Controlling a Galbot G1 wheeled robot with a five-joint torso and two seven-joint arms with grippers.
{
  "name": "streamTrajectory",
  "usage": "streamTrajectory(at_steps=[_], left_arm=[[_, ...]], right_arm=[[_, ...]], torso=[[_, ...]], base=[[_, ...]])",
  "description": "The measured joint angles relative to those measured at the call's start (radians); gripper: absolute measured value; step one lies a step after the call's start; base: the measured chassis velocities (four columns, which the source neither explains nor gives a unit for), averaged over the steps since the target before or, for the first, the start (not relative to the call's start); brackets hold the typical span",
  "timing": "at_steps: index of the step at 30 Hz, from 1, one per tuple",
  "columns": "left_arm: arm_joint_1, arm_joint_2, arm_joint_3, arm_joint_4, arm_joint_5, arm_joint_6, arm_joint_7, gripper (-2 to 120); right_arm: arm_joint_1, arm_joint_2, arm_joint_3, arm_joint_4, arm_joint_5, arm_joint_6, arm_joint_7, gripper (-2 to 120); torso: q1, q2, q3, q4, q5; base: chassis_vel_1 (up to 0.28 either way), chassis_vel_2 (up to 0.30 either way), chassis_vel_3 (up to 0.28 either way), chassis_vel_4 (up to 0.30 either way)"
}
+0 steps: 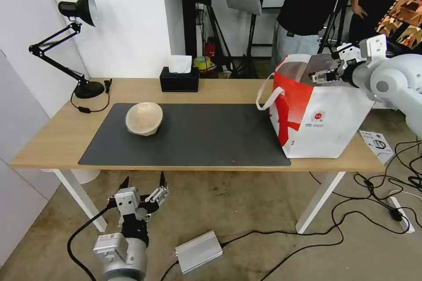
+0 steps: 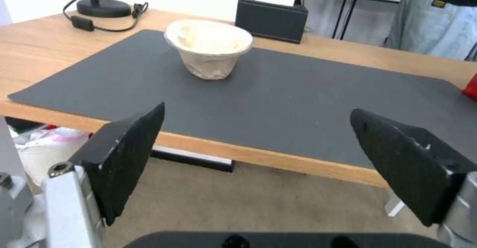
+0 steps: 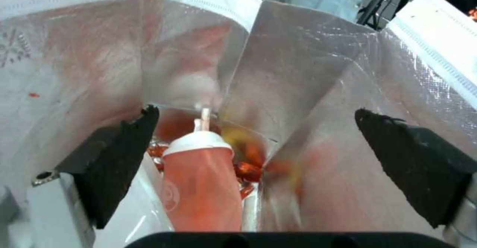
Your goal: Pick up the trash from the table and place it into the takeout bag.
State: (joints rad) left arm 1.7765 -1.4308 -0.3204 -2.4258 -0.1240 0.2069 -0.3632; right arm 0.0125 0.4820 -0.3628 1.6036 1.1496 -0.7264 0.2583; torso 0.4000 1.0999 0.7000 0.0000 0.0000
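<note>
Beige dome-shaped bowl [image 1: 144, 118] sits on the dark grey mat [image 1: 206, 136] of the table [image 1: 57, 136], ahead of and below the left gripper [image 1: 143, 183], which hangs in front of the table edge with fingers spread wide and empty. Right gripper [image 1: 324, 74] hovers over the mouth of the takeout bag [image 1: 325, 118], fingers apart, holding nothing. Directly beneath it, inside the foil lining, lies the red drink cup [image 3: 201, 184] with white lid.

We are seeing the bowl [image 1: 144, 118] sitting on the mat's [image 1: 198, 140] left half, the takeout bag [image 1: 317, 114] standing at the desk's [image 1: 57, 136] right end, the drink cup [image 3: 201, 183] lying inside it, the tissue box [image 1: 179, 79] at the back edge.
</note>
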Motion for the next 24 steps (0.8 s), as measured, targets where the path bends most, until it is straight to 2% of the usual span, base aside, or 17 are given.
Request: streamTrajectory(at_steps=[6,10,12,13,15,18,19,21,23,24], left_arm=[[-0.001,0.001,0.000,0.000,0.000,0.000,0.000,100],[-0.002,0.001,-0.002,0.002,0.000,0.000,0.000,100],[-0.002,0.000,-0.002,0.002,0.000,0.000,0.000,100],[0.002,-0.003,-0.006,-0.004,0.000,0.000,0.000,100],[0.004,-0.004,-0.009,-0.008,0.000,0.000,0.000,100],[0.007,-0.006,-0.018,-0.016,0.000,0.000,0.000,100],[0.007,-0.006,-0.018,-0.016,0.000,0.000,0.000,100],[0.010,-0.009,-0.023,-0.024,-0.001,0.000,0.001,100],[0.014,-0.013,-0.028,-0.028,-0.001,0.000,0.001,100],[0.014,-0.013,-0.028,-0.028,-0.001,0.000,0.001,100]], right_arm=[[-0.003,-0.003,0.007,0.009,0.001,0.000,0.000,100],[-0.042,0.002,0.082,0.041,0.021,0.003,0.016,100],[-0.069,0.003,0.125,0.089,0.026,0.004,0.059,100],[-0.084,-0.001,0.150,0.149,0.034,0.007,0.117,100],[-0.088,-0.002,0.158,0.176,0.046,0.018,0.149,100],[-0.112,-0.010,0.165,0.254,0.058,0.128,0.238,100],[-0.112,-0.010,0.165,0.254,0.058,0.128,0.238,100],[-0.136,-0.011,0.166,0.306,0.058,0.232,0.295,100],[-0.171,0.001,0.165,0.355,0.036,0.378,0.366,100],[-0.171,0.001,0.165,0.355,0.036,0.378,0.366,100]], torso=[[0.000,0.000,0.000,0.0000,0.0000],[0.000,0.000,0.000,-0.0001,0.0000],[0.000,0.000,0.000,0.0000,0.0000],[0.000,0.000,0.000,0.0000,-0.0001],[0.000,0.000,0.000,0.0000,-0.0001],[0.000,0.000,0.000,-0.0001,-0.0001],[0.000,0.000,0.000,-0.0001,-0.0001],[0.000,0.000,0.000,0.0000,-0.0002],[0.000,0.000,0.000,-0.0001,-0.0003],[0.000,0.000,0.000,-0.0001,-0.0003]], base=[[0.000,0.000,0.000,0.000],[0.000,0.000,0.000,0.000],[0.000,0.000,0.000,0.000],[0.000,0.000,0.000,0.000],[0.000,0.000,0.000,0.000],[0.000,0.000,0.000,0.000],[0.000,0.000,0.000,0.000],[0.000,0.000,0.000,0.000],[0.000,0.000,0.000,0.000],[0.000,0.000,0.000,0.000]])
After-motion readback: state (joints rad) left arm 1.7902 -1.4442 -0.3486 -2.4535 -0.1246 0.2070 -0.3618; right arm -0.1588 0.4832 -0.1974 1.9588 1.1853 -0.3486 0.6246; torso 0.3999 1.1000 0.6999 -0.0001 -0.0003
